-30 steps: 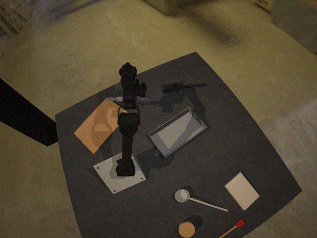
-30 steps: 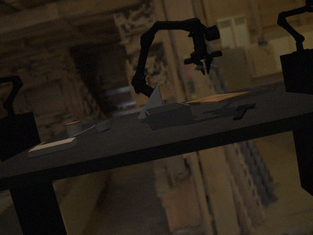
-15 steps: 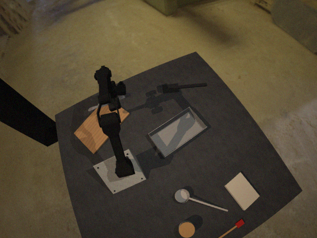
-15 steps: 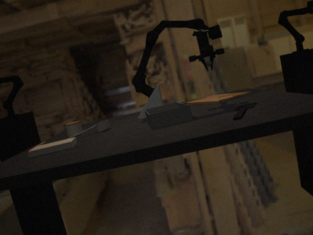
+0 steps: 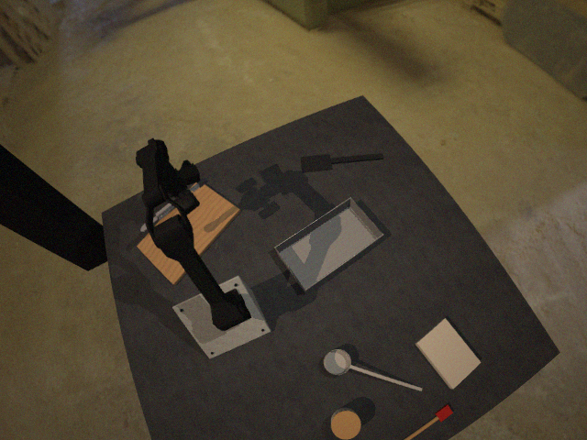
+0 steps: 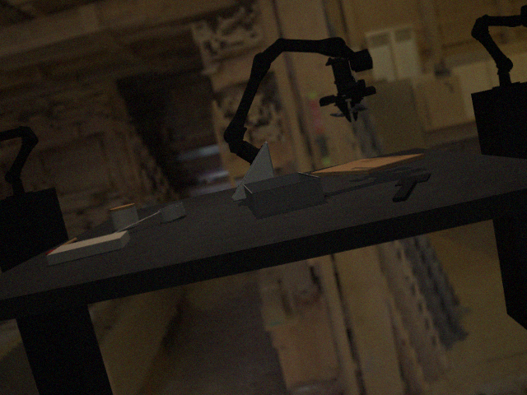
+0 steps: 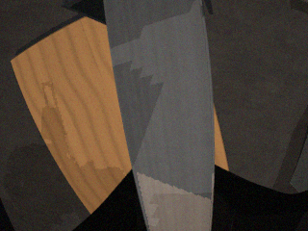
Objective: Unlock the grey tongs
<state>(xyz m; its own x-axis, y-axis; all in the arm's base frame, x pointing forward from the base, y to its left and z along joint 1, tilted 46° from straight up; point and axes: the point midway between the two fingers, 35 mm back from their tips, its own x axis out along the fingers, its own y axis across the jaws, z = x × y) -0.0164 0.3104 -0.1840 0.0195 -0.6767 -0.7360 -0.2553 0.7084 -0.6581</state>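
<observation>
The black fingers (image 6: 352,113) of the arm are clamped on the slim grey metal tongs (image 5: 163,209) (image 6: 360,109) (image 7: 168,106), holding them in the air above the rectangular light-brown wooden board (image 5: 215,206) (image 6: 370,163) (image 7: 67,111). The tongs lie roughly level, well apart from the open rectangular grey metal roasting tin (image 5: 331,246) (image 6: 289,197) on the dark tabletop (image 5: 379,302) (image 6: 212,238) (image 7: 260,72); whether they are unlocked, I cannot tell.
</observation>
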